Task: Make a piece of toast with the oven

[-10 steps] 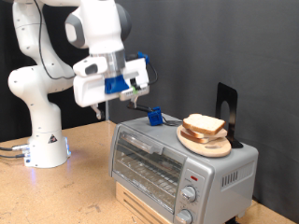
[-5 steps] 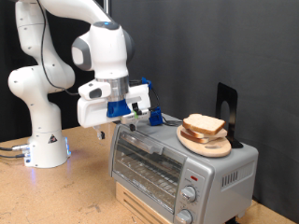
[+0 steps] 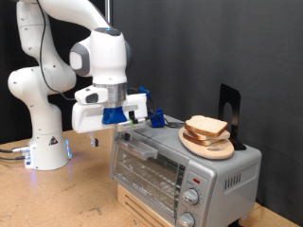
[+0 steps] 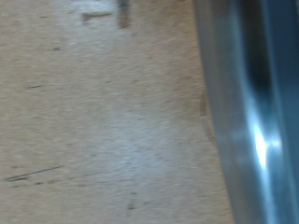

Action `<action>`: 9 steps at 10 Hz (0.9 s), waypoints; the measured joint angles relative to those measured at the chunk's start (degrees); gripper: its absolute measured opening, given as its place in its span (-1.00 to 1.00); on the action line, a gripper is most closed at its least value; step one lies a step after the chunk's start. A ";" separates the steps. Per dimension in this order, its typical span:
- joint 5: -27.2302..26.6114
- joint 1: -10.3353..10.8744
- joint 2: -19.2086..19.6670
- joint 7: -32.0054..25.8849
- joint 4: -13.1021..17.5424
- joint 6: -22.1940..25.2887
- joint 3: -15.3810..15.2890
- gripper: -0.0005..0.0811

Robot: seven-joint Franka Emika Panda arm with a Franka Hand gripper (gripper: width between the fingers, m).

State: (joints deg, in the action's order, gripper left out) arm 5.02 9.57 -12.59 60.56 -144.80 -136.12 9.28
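One oven [image 3: 185,163] with two knobs [image 3: 191,198], two pieces of toast [image 3: 207,126]

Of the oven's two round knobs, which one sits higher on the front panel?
The upper knob on the oven, just below the red mark; the other knob sits beneath it, near the exterior view's bottom edge.

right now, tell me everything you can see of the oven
The oven is a small silver box that looks like metal, standing on a pale wooden base at the exterior view's lower right. Its glass door looks slightly open, with a wire rack behind it. Two round knobs and a red mark sit on the front's right side. On its roof rest a round wooden board with toast and a small blue piece. The gripper hovers by its upper left corner.
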 joint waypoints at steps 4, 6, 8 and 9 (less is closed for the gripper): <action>4.03 -4.35 2.58 0.73 -0.11 -1.52 1.65 0.99; 6.05 -5.62 4.61 0.91 0.07 -2.75 2.31 0.99; 7.92 -6.84 6.83 1.90 0.52 -3.54 2.80 0.99; 8.92 -7.44 8.03 3.20 0.84 -3.71 2.97 0.99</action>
State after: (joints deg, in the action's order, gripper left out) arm 13.94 2.13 -4.56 63.76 -143.96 -139.83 12.24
